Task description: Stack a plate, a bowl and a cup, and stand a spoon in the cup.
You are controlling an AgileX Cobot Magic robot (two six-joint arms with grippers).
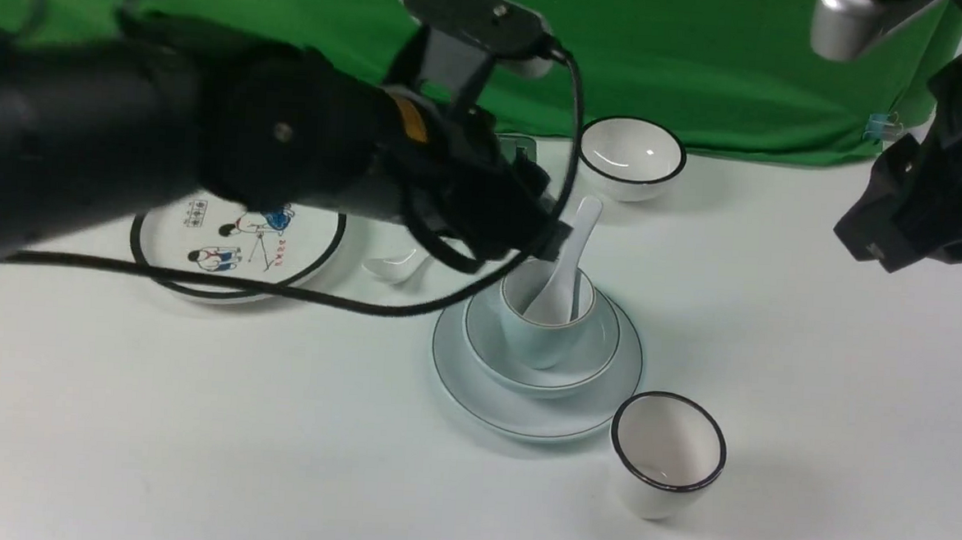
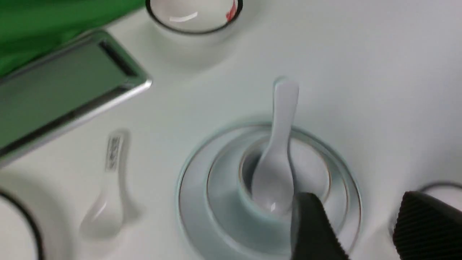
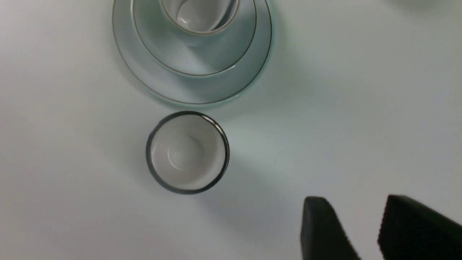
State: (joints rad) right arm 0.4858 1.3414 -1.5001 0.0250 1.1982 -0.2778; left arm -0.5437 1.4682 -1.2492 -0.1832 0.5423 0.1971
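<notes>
The pale blue plate [image 1: 535,413] lies mid-table with the blue-grey bowl [image 1: 596,358] on it and the pale blue cup [image 1: 535,343] in the bowl. The plain white spoon [image 1: 571,254] stands in the cup, its handle leaning back. My left gripper [image 1: 544,240] hovers just above and left of the cup, beside the spoon handle, apart from it. In the left wrist view it [image 2: 361,213] is open and empty over the plate [image 2: 191,216], cup [image 2: 314,162] and spoon [image 2: 281,144]. My right gripper [image 3: 361,216] is open and empty, raised at the right [image 1: 912,218].
A black-rimmed white cup [image 1: 667,454] stands right in front of the stack. A black-rimmed white bowl [image 1: 631,156] is behind it. The cartoon plate [image 1: 235,245] and a labelled spoon [image 2: 108,187] lie to the left. A metal tray [image 2: 65,90] sits by the green backdrop.
</notes>
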